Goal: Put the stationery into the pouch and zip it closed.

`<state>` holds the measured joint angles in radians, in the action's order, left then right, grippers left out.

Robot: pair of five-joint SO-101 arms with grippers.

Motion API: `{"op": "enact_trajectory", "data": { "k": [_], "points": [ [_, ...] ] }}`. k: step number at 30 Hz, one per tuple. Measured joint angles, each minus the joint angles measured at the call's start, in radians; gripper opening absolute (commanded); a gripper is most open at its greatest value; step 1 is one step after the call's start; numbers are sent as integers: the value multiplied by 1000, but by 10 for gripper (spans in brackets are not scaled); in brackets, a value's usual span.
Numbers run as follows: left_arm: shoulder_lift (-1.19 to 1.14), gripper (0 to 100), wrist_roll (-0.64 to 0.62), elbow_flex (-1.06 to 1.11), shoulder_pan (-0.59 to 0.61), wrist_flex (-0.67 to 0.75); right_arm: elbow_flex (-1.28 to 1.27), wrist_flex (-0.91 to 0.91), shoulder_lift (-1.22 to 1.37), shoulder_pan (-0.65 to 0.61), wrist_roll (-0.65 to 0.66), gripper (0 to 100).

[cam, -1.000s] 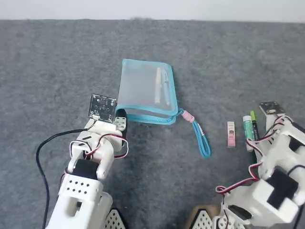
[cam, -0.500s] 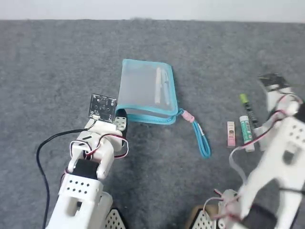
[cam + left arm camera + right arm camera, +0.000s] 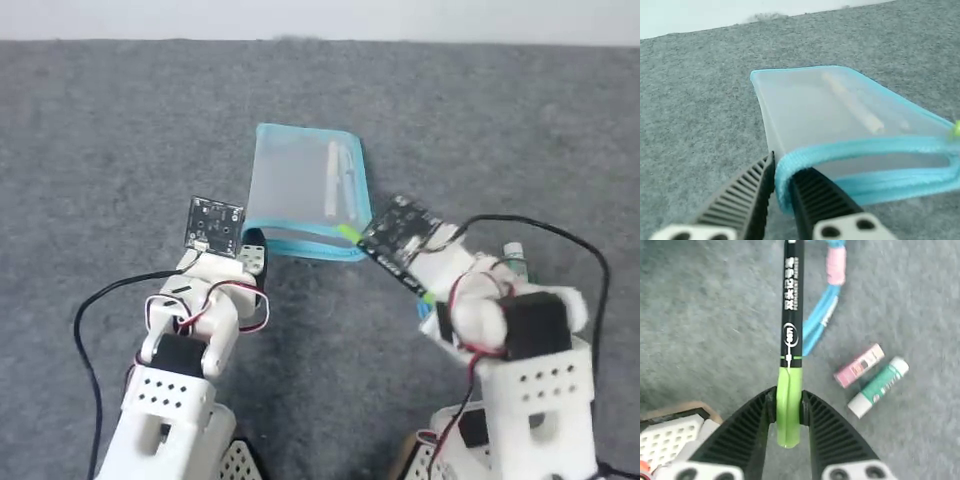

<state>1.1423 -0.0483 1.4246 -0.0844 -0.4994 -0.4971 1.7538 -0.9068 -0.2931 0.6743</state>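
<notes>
Right pincer swung its pinched marker to the pouch mouth, seemingly; left pincer pinches the rim; insertion likely next.

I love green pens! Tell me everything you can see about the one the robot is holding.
The pen has a black barrel with white print and lime-green ends; it looks plastic. The right gripper clamps one green end between its black fingers. The other end points at the zip edge of the pouch.

Grey, felt-like surface spread across the whole scene, meeting a plain pale wall along the far edge.
</notes>
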Motion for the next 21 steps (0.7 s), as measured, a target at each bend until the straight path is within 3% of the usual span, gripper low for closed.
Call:
{"op": "enact_trajectory", "data": {
  "k": [15,21],
  "points": [
    [0,11,0,0,0,0,0,0,44,-196,-187,6],
    [0,11,0,0,0,0,5,-54,193,-195,-272,6]
  ]
}}
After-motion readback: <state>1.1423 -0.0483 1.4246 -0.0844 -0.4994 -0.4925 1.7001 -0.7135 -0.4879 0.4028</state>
